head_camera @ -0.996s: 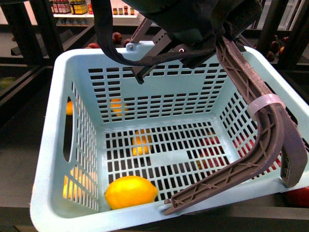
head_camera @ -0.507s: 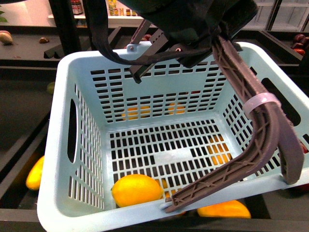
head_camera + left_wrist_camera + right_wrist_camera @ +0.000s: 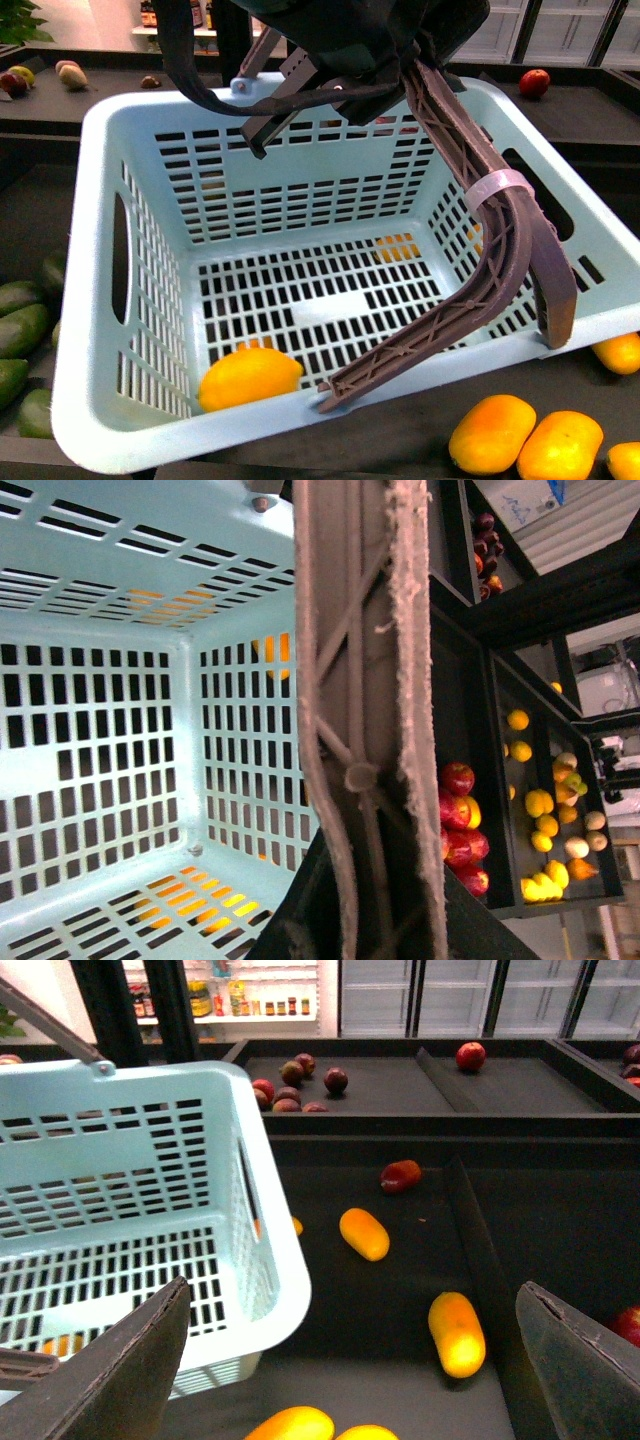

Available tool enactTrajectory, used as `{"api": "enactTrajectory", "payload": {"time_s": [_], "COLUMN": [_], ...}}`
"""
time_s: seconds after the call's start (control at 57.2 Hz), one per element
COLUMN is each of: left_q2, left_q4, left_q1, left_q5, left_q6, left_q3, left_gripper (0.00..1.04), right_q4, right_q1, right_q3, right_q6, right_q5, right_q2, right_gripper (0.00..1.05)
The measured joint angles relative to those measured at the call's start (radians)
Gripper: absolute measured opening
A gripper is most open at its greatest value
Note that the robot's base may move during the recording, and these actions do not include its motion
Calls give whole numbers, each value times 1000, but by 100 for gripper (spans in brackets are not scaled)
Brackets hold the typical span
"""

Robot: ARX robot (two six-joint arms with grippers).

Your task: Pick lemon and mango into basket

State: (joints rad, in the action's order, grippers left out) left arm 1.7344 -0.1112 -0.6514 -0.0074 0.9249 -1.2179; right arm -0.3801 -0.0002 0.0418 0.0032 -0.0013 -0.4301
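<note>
Your left gripper: clamped on the brown-grey swing handles of the light turquoise slotted plastic basket. Your right gripper: jaws spread wide, holding nothing, beside the basket. Small yellow oval lemon: inside, at the near-left corner of the basket floor. Plump yellow-orange oval mango: outside on the dark shelf, by the basket's near-right corner.
</note>
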Motion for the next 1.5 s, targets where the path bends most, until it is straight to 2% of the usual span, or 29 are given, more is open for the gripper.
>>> {"api": "enactTrajectory", "payload": {"time_s": [0.07, 0.105, 0.122, 0.157, 0.21, 0.28, 0.385, 0.507, 0.647, 1.066, 1.503], "left_q2": [0, 0, 0, 0, 0, 0, 0, 0, 0, 0, 0], "left_q4": [0, 0, 0, 0, 0, 0, 0, 0, 0, 0, 0], "left_q1": [-3, -3, -3, -3, -8, -13, -16, -22, -16, -16, -16], "left_q5": [2, 7, 10, 9, 12, 19, 34, 34, 17, 23, 22], "left_q6": [-8, -8, -6, -2, 3, 2, 13, 15, 12, 10, 10], "left_q3": [0, 0, 0, 0, 0, 0, 0, 0, 0, 0, 0], "left_gripper": [5, 5, 5, 5, 5, 5, 5, 5, 5, 5, 5], "right_q4": [18, 164, 201, 321, 330, 239, 58, -15, -14, 43, 178], "right_q1": [6, 26, 27, 10, -35, -98, -183, -225, -220, -180, -183], "right_q3": [4, 60, 78, 148, 209, 269, 414, 578, 720, 1050, 1400], "right_q6": [11, 63, 79, 124, 155, 159, 116, 71, 56, 46, 29], "right_q5": [22, 142, 169, 275, 308, 286, 185, 186, 186, 141, 105], "right_q2": [-8, -45, -60, -141, -259, -407, -703, -1012, -1273, -1734, -2030], "right_gripper": [96, 96, 96, 96, 96, 96, 96, 96, 96, 96, 96]}}
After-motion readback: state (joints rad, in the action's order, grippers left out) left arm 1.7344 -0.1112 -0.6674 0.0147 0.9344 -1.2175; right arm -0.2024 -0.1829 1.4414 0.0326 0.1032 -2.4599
